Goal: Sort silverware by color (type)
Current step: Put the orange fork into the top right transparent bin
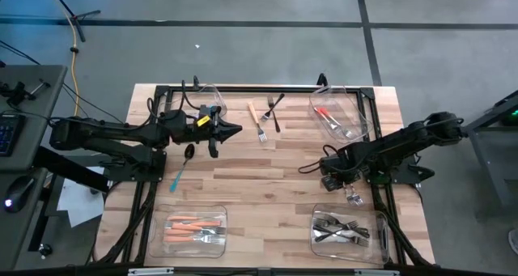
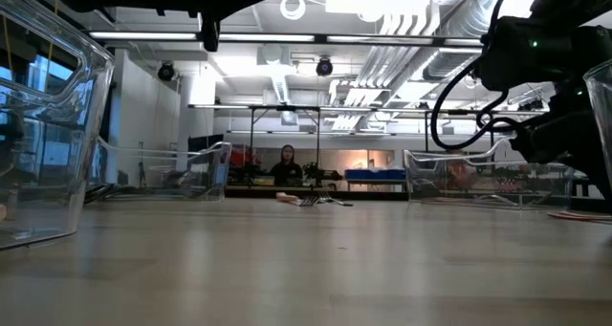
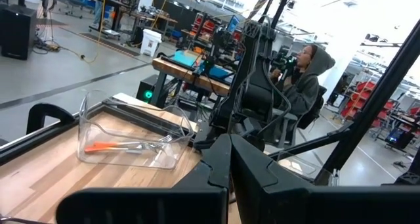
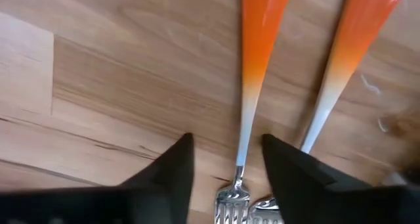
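The right gripper (image 4: 223,165) points down at the wooden table (image 1: 267,171), its two dark fingers (image 4: 167,178) spread a little apart on either side of the neck of an orange-handled fork (image 4: 252,73). The fingers straddle the fork without pressing on it. A second orange-handled utensil (image 4: 341,73) lies just beside the fork.

The left gripper (image 1: 231,131) is closed and empty, held above the table's far left part, near a teal-handled spoon (image 1: 181,169).

Four clear bins stand at the table's corners. One near bin (image 1: 194,230) holds orange-handled pieces, the other near bin (image 1: 348,231) dark ones. A far bin (image 1: 338,114) holds a red-handled piece. Three loose pieces (image 1: 267,114) lie mid-table at the far edge.

Beyond the table lies a bright workshop, where a person (image 3: 302,79) in a hood sits.
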